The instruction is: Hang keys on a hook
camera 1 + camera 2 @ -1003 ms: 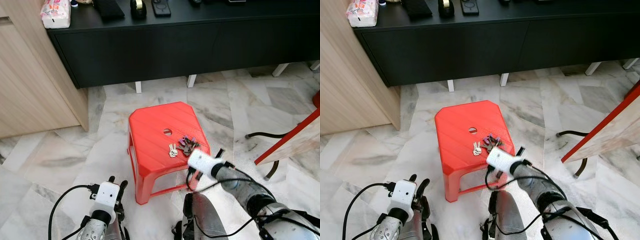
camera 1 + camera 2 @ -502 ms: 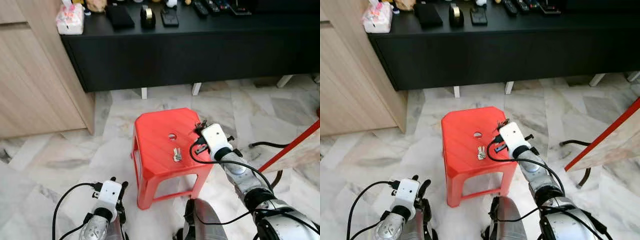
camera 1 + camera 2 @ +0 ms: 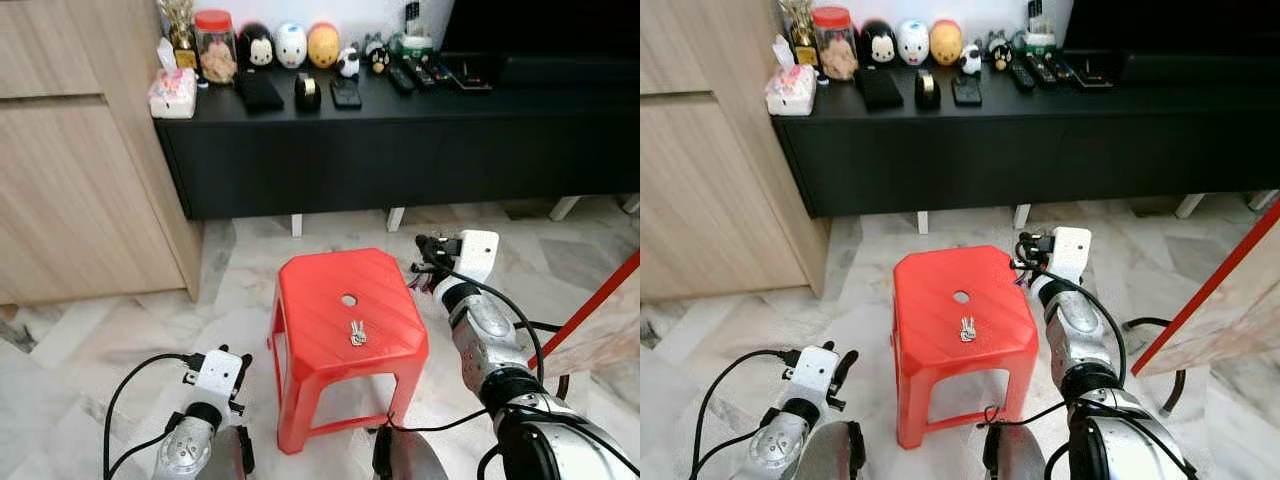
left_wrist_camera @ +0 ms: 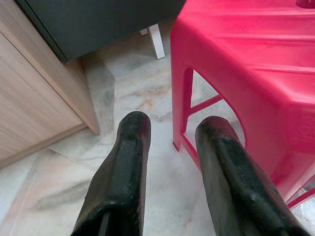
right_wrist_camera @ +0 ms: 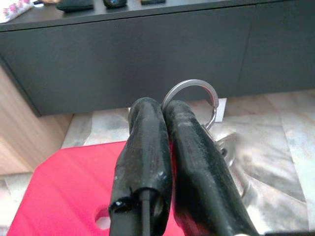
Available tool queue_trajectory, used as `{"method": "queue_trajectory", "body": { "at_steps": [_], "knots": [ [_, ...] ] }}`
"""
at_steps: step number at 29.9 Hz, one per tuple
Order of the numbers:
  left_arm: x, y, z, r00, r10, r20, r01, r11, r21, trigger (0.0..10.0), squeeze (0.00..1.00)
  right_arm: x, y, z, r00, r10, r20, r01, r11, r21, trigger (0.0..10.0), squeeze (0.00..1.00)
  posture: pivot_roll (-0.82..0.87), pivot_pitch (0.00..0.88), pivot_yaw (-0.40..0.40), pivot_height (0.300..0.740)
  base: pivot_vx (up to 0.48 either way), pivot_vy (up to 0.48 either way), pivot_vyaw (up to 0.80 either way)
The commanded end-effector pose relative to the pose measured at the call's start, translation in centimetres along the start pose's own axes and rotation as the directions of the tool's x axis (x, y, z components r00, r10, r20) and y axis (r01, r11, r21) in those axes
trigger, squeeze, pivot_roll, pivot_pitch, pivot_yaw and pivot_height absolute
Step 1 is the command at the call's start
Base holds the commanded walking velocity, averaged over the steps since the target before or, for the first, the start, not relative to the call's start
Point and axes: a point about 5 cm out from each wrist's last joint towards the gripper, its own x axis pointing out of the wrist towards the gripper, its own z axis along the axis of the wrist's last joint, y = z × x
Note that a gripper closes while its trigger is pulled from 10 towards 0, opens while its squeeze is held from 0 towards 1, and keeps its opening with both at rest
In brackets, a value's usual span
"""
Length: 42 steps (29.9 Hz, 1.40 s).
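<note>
1. The key ring [image 5: 191, 101] is being pinched between the closed fingers of the right gripper [image 3: 428, 262], held in the air at about 3 o'clock off the red stool [image 3: 330, 300]. The metal loop is being gripped only at its edge, so it could probably slip out.
2. A small set of keys [image 3: 355, 334] is lying on the stool top, at 5 o'clock from the hole. It may be getting forgotten.
3. No hook is being shown, so a long carry is likely being risked.
4. The left gripper [image 4: 172, 162] is being hung low, fingers parted, grasping nothing, just beside the stool leg, so a bump is possible.
</note>
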Motion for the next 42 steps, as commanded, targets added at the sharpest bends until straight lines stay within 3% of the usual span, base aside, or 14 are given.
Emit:
{"method": "queue_trajectory", "body": {
  "at_steps": [1, 2, 3, 5, 11, 17, 21, 27, 42],
  "knots": [
    [0.0, -0.1, -0.3, 1.0, -0.004, -0.011, 0.005, 1.0, 0.01, 10.0, 0.0, -0.2, -0.7, 0.3, 0.999, -0.035, 0.034, 0.033, 0.998, 0.06, 10.0, 0.0, 0.03, 0.0, -0.086, 0.602, 0.0, 0.0, 0.0],
    [0.0, -0.2, -0.2, 1.0, -0.006, -0.009, 0.006, 1.0, 0.013, 10.0, 0.0, -0.2, -0.9, 0.3, 0.998, -0.049, 0.038, 0.044, 0.991, 0.128, 10.0, 0.0, 0.03, 0.0, -0.084, 0.602, 0.0, 0.0, 0.0],
    [0.0, -0.2, -0.2, 1.0, -0.006, -0.009, 0.006, 1.0, 0.013, 10.0, 0.0, -0.2, -0.9, 0.3, 0.998, -0.049, 0.038, 0.044, 0.991, 0.128, 10.0, 0.0, 0.03, 0.0, -0.084, 0.602, 0.0, 0.0, 0.0],
    [0.3, -0.2, -0.1, 1.0, -0.008, -0.009, 0.008, 1.0, 0.015, 10.0, 0.0, -0.3, -0.6, 0.5, 0.999, -0.003, 0.052, 0.001, 0.999, 0.041, 10.0, 0.0, 0.03, 0.0, -0.082, 0.602, 0.0, 0.0, 0.0],
    [0.4, -0.2, -0.2, 1.0, -0.011, -0.009, 0.011, 1.0, 0.019, 10.0, 0.0, -0.8, -0.8, 2.0, 0.983, -0.017, 0.181, 0.032, 0.996, -0.08, 10.0, 0.0, 0.02, 0.0, -0.082, 0.602, 0.0, 0.0, 0.0],
    [0.1, -0.3, -0.6, 1.0, -0.002, -0.024, 0.002, 1.0, 0.007, 10.0, 0.0, -2.1, -0.4, 1.3, 0.973, 0.009, 0.232, 0.033, 0.984, -0.174, 10.0, 0.0, 0.02, 0.0, -0.086, 0.602, 0.0, 0.0, 0.0],
    [-0.2, -0.6, -1.1, 0.999, -0.004, -0.039, 0.003, 1.0, -0.013, 10.0, 0.0, -3.5, -0.8, -0.2, 0.979, 0.0, 0.206, 0.031, 0.989, -0.148, 10.0, 0.0, 0.01, 0.0, -0.08, 0.602, 0.0, 0.0, 0.0],
    [-0.2, -0.8, -1.2, 0.999, -0.008, -0.043, 0.007, 1.0, -0.019, 10.0, 0.0, -3.8, -1.0, -0.3, 0.977, -0.014, 0.213, 0.046, 0.988, -0.147, 10.0, 0.0, 0.0, 0.0, -0.076, 0.602, 0.0, 0.0, 0.0],
    [-0.9, -0.9, -2.5, 0.995, -0.013, -0.101, 0.011, 1.0, -0.027, 10.0, 0.0, -3.9, -0.5, 0.1, 0.973, -0.03, 0.229, 0.06, 0.99, -0.126, 10.0, 0.0, 0.01, 0.0, -0.073, 0.695, 0.0, 0.0, 0.0]
  ]
}}
